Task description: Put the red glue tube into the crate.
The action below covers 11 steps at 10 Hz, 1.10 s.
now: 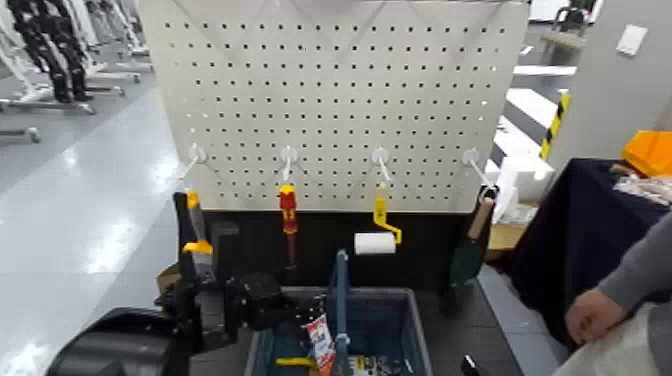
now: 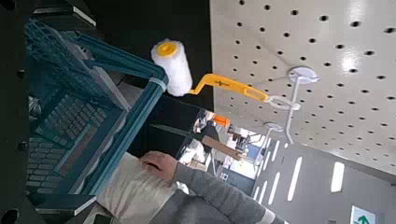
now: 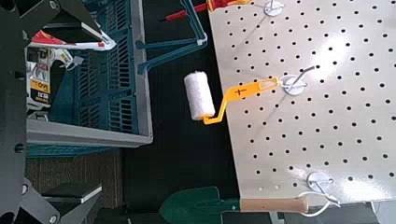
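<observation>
One arm worked: left gripper (image 1: 300, 318), low centre-left of the head view, seemed closed on the red glue tube (image 1: 320, 342), hanging inside the crate (image 1: 418, 322). Release low, clear of the handle (image 1: 340, 300). Right gripper unseen.

A dark bench (image 1: 440, 255) runs along the foot of a white pegboard (image 1: 330, 90). The grey-blue crate (image 1: 410, 320) sits on it near the middle, at the near edge, its upright centre handle (image 1: 340, 295) pointing toward the pegboard. To the right stands a separate table under a dark cloth (image 1: 570, 240), with an orange box (image 1: 650, 150) at its far end.
</observation>
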Tool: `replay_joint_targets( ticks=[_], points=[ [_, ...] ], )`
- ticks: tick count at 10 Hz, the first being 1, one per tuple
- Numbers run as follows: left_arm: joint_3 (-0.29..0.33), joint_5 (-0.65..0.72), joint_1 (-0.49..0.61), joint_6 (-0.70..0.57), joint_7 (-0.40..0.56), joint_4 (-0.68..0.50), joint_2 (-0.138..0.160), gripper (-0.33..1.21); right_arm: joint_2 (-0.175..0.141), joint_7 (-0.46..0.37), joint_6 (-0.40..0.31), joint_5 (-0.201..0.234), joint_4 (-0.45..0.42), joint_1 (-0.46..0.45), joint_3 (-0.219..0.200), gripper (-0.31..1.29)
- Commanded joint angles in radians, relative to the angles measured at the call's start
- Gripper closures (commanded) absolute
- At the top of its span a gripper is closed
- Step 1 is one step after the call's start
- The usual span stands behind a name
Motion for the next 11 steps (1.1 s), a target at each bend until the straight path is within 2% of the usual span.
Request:
replay_joint_targets(
  ticks=[1, 3, 5, 6, 7, 8, 9, 10, 11],
  points=[
    [0.061, -0.035, 0.093, 0.054, 0.050, -0.191, 0.005, -0.08, -0.002, 0.000, -0.003, 0.002, -0.002, 0.003, 0.000, 0.17],
    [0.101, -0.096, 0.190, 0.048, 0.148, -0.327, -0.007, -0.08, -0.003, -0.014, -0.015, 0.013, -0.009, 0.006, 0.003, 0.17],
    [0.143, -0.119, 0.314, -0.040, 0.299, -0.395, -0.041, -0.08, -0.005, -0.028, -0.015, 0.028, -0.021, 0.017, 0.000, 0.17],
    [0.147, -0.134, 0.390, -0.155, 0.398, -0.404, -0.054, -0.07, -0.005, -0.029, -0.017, 0.028, -0.021, 0.020, -0.003, 0.17],
    [0.157, -0.145, 0.469, -0.265, 0.530, -0.403, -0.099, -0.06, -0.003, -0.029, -0.018, 0.036, -0.024, 0.027, -0.007, 0.17],
    [0.166, -0.174, 0.532, -0.363, 0.592, -0.392, -0.143, -0.05, -0.005, -0.040, -0.034, 0.048, -0.025, 0.035, -0.012, 0.17],
    [0.158, -0.200, 0.598, -0.408, 0.658, -0.390, -0.173, -0.04, -0.003, -0.048, -0.035, 0.055, -0.028, 0.043, -0.017, 0.17],
    [0.161, -0.220, 0.642, -0.472, 0.665, -0.369, -0.203, -0.04, -0.003, -0.058, -0.043, 0.076, -0.036, 0.055, -0.023, 0.15],
    [0.158, -0.200, 0.671, -0.570, 0.725, -0.341, -0.219, -0.01, -0.003, -0.084, -0.040, 0.085, -0.048, 0.070, -0.026, 0.14]
  ],
)
